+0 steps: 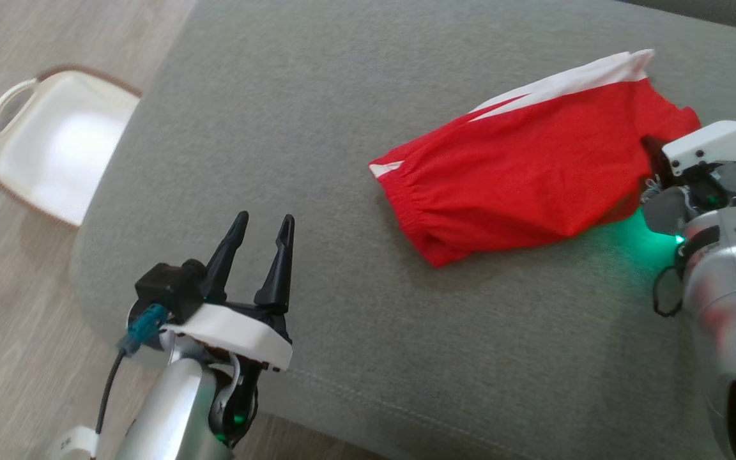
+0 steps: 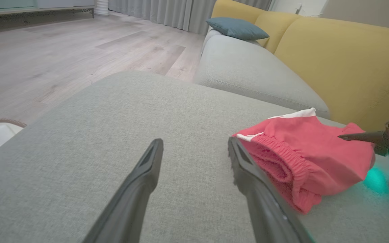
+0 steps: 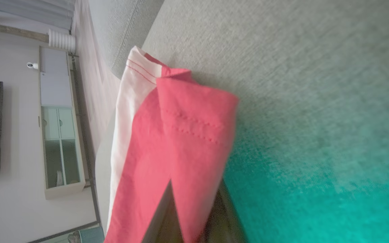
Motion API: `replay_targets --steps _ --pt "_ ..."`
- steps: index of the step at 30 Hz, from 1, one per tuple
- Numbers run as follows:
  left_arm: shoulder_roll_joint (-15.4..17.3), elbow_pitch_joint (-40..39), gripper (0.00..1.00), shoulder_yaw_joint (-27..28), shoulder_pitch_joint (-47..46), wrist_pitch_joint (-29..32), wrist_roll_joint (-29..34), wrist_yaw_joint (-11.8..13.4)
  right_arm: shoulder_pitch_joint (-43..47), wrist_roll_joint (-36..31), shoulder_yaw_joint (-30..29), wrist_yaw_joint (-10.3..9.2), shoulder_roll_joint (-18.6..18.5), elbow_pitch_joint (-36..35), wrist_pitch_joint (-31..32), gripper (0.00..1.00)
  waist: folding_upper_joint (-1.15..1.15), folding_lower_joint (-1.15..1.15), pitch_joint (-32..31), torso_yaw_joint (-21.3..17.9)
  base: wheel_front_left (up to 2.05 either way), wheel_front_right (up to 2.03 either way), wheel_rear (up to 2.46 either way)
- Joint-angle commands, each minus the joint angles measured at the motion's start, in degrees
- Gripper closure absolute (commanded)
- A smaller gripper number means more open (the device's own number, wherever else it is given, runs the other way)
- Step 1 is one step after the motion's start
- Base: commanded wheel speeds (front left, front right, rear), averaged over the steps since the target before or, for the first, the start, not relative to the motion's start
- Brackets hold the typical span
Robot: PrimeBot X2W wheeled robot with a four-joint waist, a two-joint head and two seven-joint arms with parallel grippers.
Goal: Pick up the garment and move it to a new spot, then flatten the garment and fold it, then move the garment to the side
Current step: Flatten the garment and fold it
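Pinching the red garment's (image 1: 521, 172) right-hand hem, the right gripper (image 1: 654, 156) is closed on the cloth at the grey cushion's (image 1: 342, 115) right side, the rest lying bunched toward the middle. The left gripper (image 1: 264, 220) hangs wide open and empty over the near-left corner, well apart from the garment, with bare cushion between them and along the left edge.

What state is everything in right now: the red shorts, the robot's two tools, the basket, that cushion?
red shorts, bunched up, lying on the grey seat, not yet flattened.
left tool, open, holding nothing.
right tool, shut on one end of the red shorts.
basket, upright, nothing seen inside.
blue cushion, lying flat, untouched.
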Motion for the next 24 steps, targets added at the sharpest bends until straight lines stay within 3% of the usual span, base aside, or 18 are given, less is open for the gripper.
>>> replay_targets --steps 1,13,24 --pt "0.51 -1.58 0.00 2.37 -1.91 -0.69 0.53 -0.04 -3.41 1.42 0.51 -0.05 0.69 0.14 -1.64 1.00 0.00 0.00 -1.15 -1.62 0.00 0.00 0.00" --pt "0.51 -1.63 0.00 4.00 0.82 -0.69 2.07 -0.13 0.39 12.25 7.16 -0.05 0.70 2.19 -11.82 1.00 0.00 0.00 -5.46 -6.55 0.00 0.00 0.00" --pt "0.51 -1.41 0.00 5.15 4.87 -0.69 3.19 -0.08 7.57 21.67 13.79 -0.05 0.71 2.34 -17.45 1.00 0.00 0.00 -11.09 -9.81 0.00 0.00 0.00"
